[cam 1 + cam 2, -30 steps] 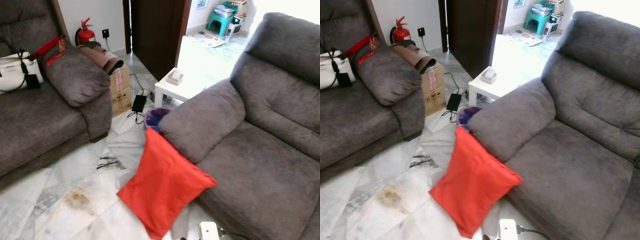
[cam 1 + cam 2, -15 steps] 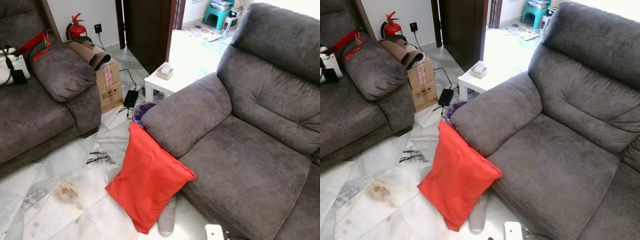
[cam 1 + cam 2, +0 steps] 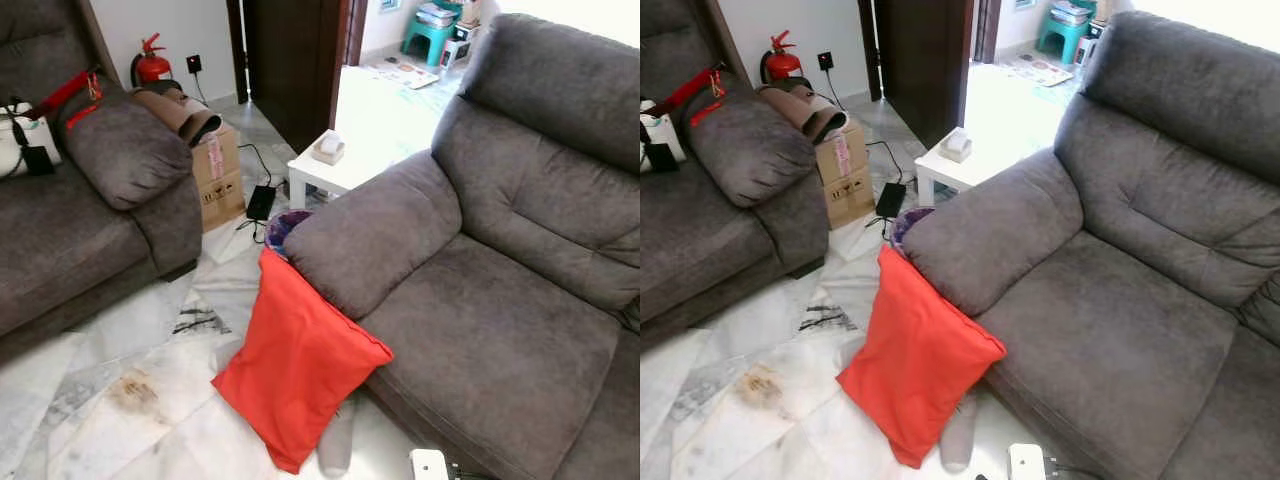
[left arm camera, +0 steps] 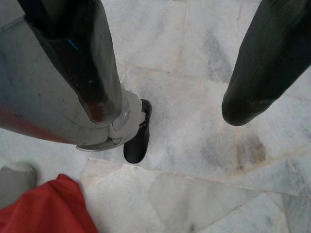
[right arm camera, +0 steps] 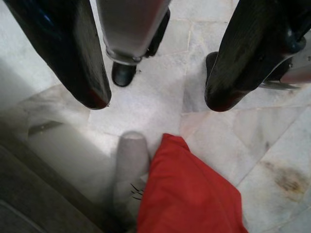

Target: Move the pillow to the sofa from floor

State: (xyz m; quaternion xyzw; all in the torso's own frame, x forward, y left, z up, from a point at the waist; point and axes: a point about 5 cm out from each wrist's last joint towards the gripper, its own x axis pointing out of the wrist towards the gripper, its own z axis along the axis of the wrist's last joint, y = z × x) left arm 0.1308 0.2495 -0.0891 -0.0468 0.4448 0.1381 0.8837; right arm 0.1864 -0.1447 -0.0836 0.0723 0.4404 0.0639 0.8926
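Note:
A red pillow [image 3: 298, 370] stands on the marble floor, leaning against the front corner of the grey sofa [image 3: 480, 330] below its armrest [image 3: 370, 240]. Its corner also appears in the right wrist view as the red pillow [image 5: 189, 194] and in the left wrist view as the red pillow [image 4: 48, 208]. My left gripper [image 4: 170, 107] hangs open above the floor tiles, nothing between its fingers. My right gripper [image 5: 150, 99] is open too, hanging over the pillow's lower corner, not touching it.
A second grey sofa [image 3: 90, 220] stands on the left with a white bag [image 3: 20, 140]. A cardboard box [image 3: 222, 170], a white side table [image 3: 335, 170], cables and a power adapter [image 3: 262, 200] lie behind. A grey rolled object [image 3: 335, 450] lies by the pillow.
The camera has shifted, so the whole scene sits more to the left and slightly higher than a second ago. The pillow itself has not moved against the sofa.

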